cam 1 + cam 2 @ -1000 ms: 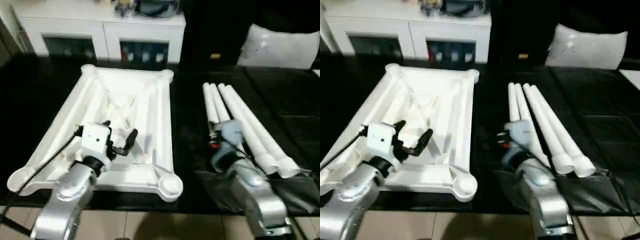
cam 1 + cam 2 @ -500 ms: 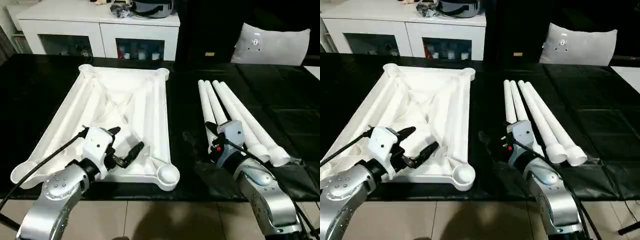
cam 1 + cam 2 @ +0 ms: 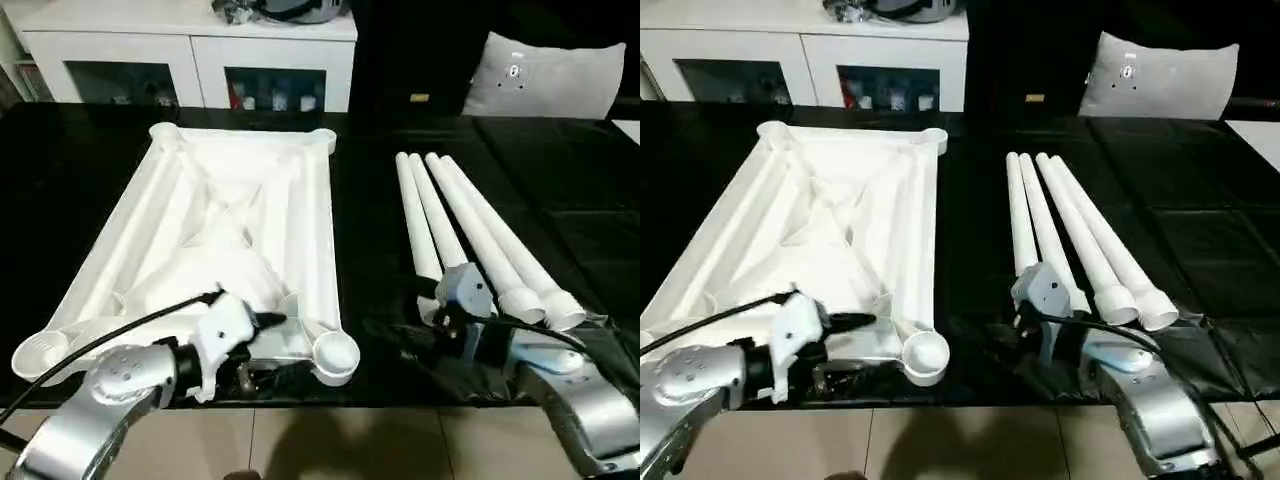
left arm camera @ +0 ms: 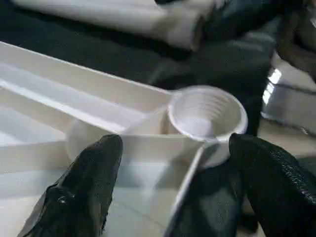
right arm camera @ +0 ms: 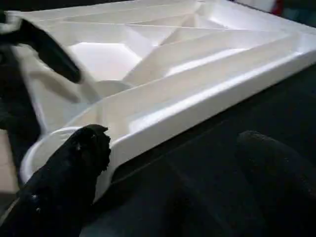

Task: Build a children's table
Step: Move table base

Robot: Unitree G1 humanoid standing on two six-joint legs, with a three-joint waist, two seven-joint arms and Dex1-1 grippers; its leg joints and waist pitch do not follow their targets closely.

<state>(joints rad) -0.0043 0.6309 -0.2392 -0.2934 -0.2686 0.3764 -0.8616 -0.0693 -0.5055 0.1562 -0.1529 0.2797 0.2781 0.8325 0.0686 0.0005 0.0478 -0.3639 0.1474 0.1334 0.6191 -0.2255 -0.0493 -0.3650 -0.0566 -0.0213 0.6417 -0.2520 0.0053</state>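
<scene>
nearest the camera, the left end effector [image 3: 262,350] hangs at the near edge of the tabletop [image 3: 225,225], its two black fingers [image 4: 86,190] standing apart with nothing between them, and the near right corner socket [image 4: 207,116] sits just beyond them. the right end effector [image 5: 168,192] is low over the dark bench [image 3: 375,230], between the tabletop and the legs, its fingers also spread wide and empty, pointing across toward that same corner of the tabletop. the tabletop lies upside down on the left half of the bench, ribs up in an x pattern, with a round socket at each corner, and all four sockets that can be seen are bare. the four white legs [image 3: 470,235] lie side by side on the right half of the bench, well apart from the tabletop, their wide ends toward the robot and just beside the right arm. so by the look of it nothing is fitted yet: every leg is waiting to be picked up, carried over and set into a socket, which leaves nearly the whole job to do. a black cable [image 3: 100,335] runs along the left arm over the near rim of the tabletop and could snag there. farther back a grey cushion [image 3: 545,80] rests at the far right, and a white cabinet [image 3: 190,50] with glass doors stands behind the bench, both out of the way.
</scene>
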